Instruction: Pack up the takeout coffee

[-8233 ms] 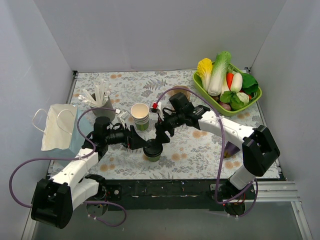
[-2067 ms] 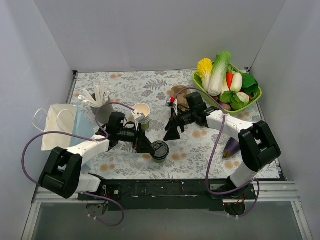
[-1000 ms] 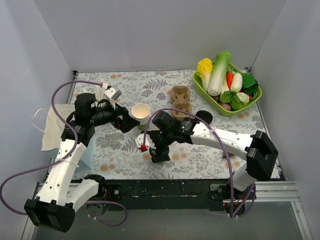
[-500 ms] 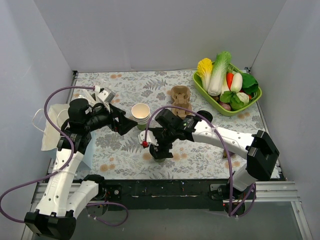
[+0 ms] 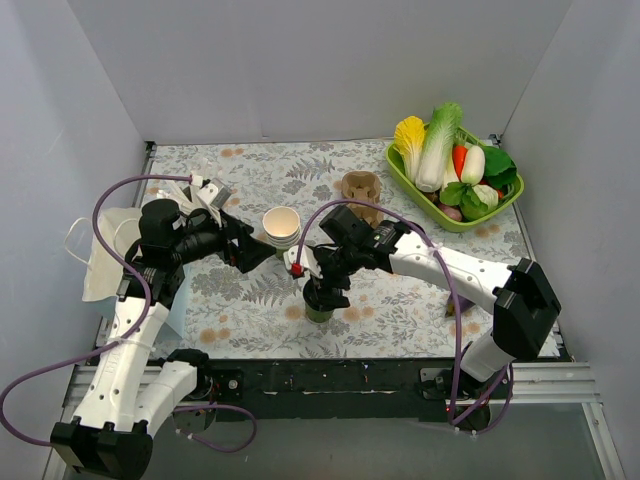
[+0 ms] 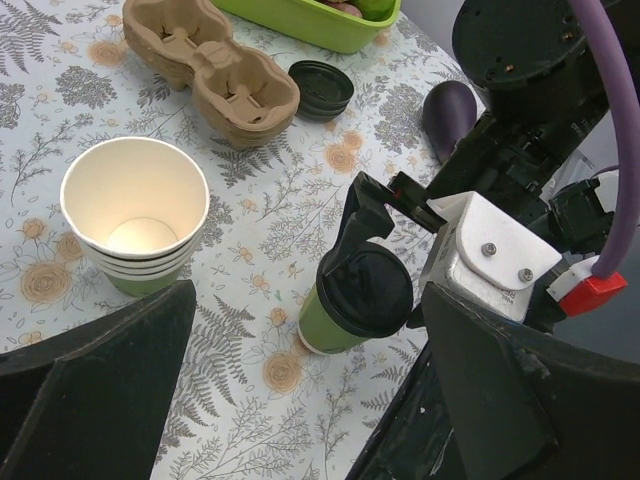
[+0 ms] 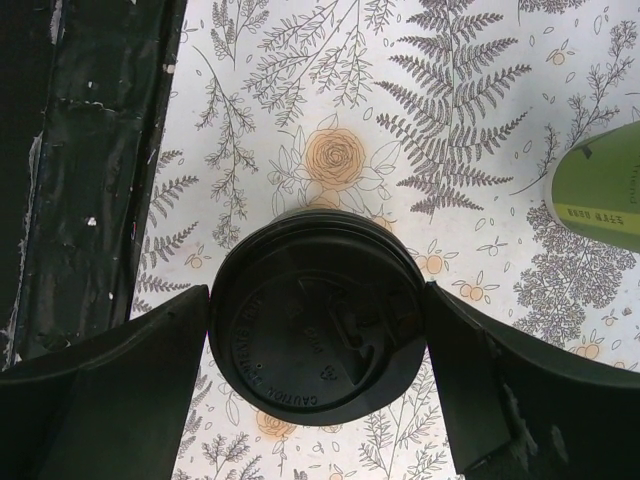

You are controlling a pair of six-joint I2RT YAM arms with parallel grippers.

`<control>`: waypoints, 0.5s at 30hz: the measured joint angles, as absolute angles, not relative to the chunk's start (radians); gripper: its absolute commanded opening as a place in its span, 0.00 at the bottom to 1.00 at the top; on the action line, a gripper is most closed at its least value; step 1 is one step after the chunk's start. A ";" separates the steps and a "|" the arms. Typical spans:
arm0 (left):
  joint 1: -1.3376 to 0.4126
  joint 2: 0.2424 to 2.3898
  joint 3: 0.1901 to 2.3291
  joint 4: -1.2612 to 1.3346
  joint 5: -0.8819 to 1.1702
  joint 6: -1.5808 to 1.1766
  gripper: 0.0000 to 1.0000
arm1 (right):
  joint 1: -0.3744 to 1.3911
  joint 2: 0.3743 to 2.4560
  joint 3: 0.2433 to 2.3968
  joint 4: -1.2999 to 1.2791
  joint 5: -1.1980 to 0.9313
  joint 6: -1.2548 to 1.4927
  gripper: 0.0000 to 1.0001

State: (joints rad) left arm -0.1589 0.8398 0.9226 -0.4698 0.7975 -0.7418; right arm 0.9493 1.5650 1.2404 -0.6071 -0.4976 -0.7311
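- Overhead now: bright, even white light and no glare on the tablecloth (image 5: 250,300). Shadows under the right pincer (image 5: 322,290) are faint and soft-edged.
- Left wrist view: the cloth is crisp ahead of the left pincer (image 6: 310,290). Its own fingers (image 6: 90,370) are dark, soft blurs filling the bottom corners.
- Right wrist view: the black lid (image 7: 315,340) between the fingers (image 7: 100,380) shows a dull sheen, its raised lettering just legible. The fingers themselves are near-black with no detail.
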 measured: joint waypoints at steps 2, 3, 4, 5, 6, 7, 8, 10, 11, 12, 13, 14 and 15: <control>-0.159 0.839 0.923 -0.468 0.801 -0.741 0.98 | 0.949 1.565 1.240 -0.607 -0.498 -0.727 0.86; -0.159 0.839 0.923 -0.467 0.802 -0.741 0.98 | 0.948 1.565 1.240 -0.607 -0.497 -0.725 0.85; -0.159 0.839 0.923 -0.466 0.803 -0.741 0.98 | 0.945 1.565 1.240 -0.607 -0.496 -0.722 0.85; -0.159 0.839 0.923 -0.466 0.804 -0.741 0.98 | 0.942 1.565 1.240 -0.607 -0.496 -0.720 0.84; -0.159 0.839 0.923 -0.465 0.805 -0.741 0.98 | 0.939 1.564 1.240 -0.607 -0.493 -0.717 0.84; -0.159 0.839 0.922 -0.464 0.807 -0.742 0.98 | 0.934 1.563 1.240 -0.607 -0.490 -0.714 0.83; -0.159 0.839 0.922 -0.463 0.809 -0.742 0.98 | 0.927 1.562 1.240 -0.608 -0.484 -0.713 0.83; -0.159 0.839 0.921 -0.461 0.812 -0.742 0.98 | 0.910 1.552 1.240 -0.616 -0.471 -0.712 0.83; -0.159 0.838 0.917 -0.456 0.813 -0.742 0.98 | 0.900 1.545 1.240 -0.623 -0.463 -0.713 0.82; -0.159 0.836 0.912 -0.451 0.815 -0.743 0.98 | 0.889 1.535 1.240 -0.630 -0.453 -0.713 0.82; -0.159 0.836 0.906 -0.448 0.817 -0.744 0.98 | 0.879 1.524 1.240 -0.635 -0.446 -0.713 0.82; -0.159 0.836 0.904 -0.446 0.820 -0.745 0.98 | 0.866 1.512 1.240 -0.640 -0.440 -0.714 0.82; -0.159 0.836 0.899 -0.440 0.821 -0.748 0.98 | 0.853 1.499 1.240 -0.645 -0.435 -0.714 0.82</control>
